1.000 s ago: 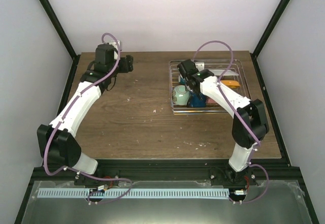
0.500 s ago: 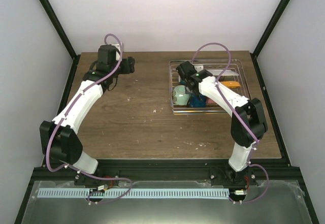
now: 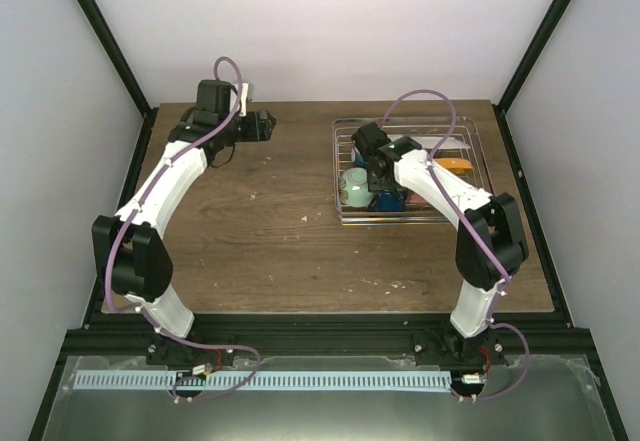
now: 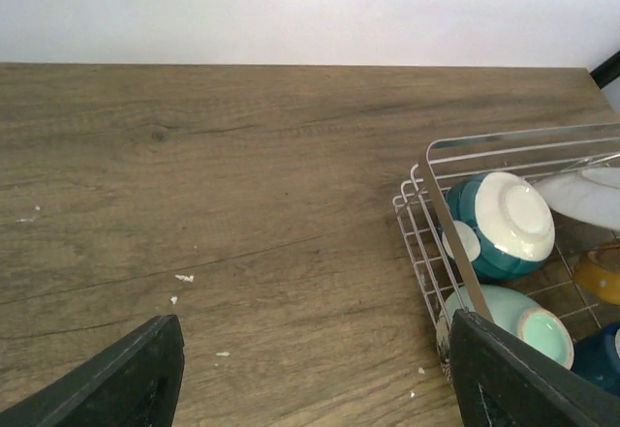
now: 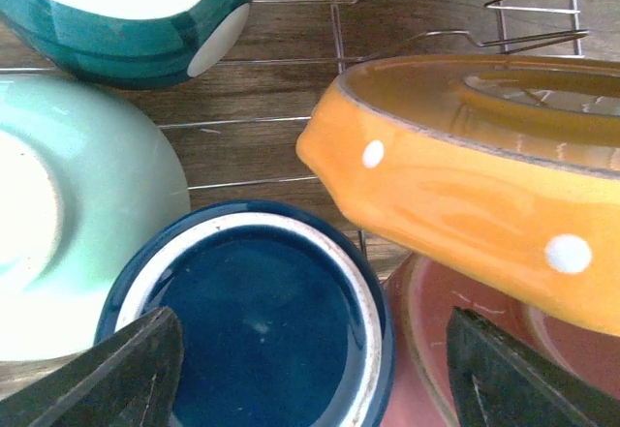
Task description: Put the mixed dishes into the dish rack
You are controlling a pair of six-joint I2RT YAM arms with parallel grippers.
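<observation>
The dish rack (image 3: 338, 166), a silver wire frame, stands at the back right of the table. In it lie a teal-blue bowl (image 5: 126, 20) bottom up, a pale green bowl (image 5: 87, 214), a dark blue mug (image 5: 262, 320), an orange dotted plate (image 5: 465, 156) and a pink plate (image 5: 465, 369). My right gripper (image 5: 310, 379) hangs open just above the mug, one finger either side, gripping nothing. My left gripper (image 3: 268, 124) hovers open and empty over bare wood at the back left. In the left wrist view the rack (image 4: 426, 170) sits to its right.
A white plate underside (image 4: 586, 195) shows at the rack's far side. Small white crumbs (image 4: 184, 278) dot the wooden table (image 3: 260, 231). Black frame posts and pale walls close in the sides and back.
The left arm has swung its gripper a little to the right along the back edge, with its elbow drawing in. The right gripper has stayed over the rack, shifting only slightly.
</observation>
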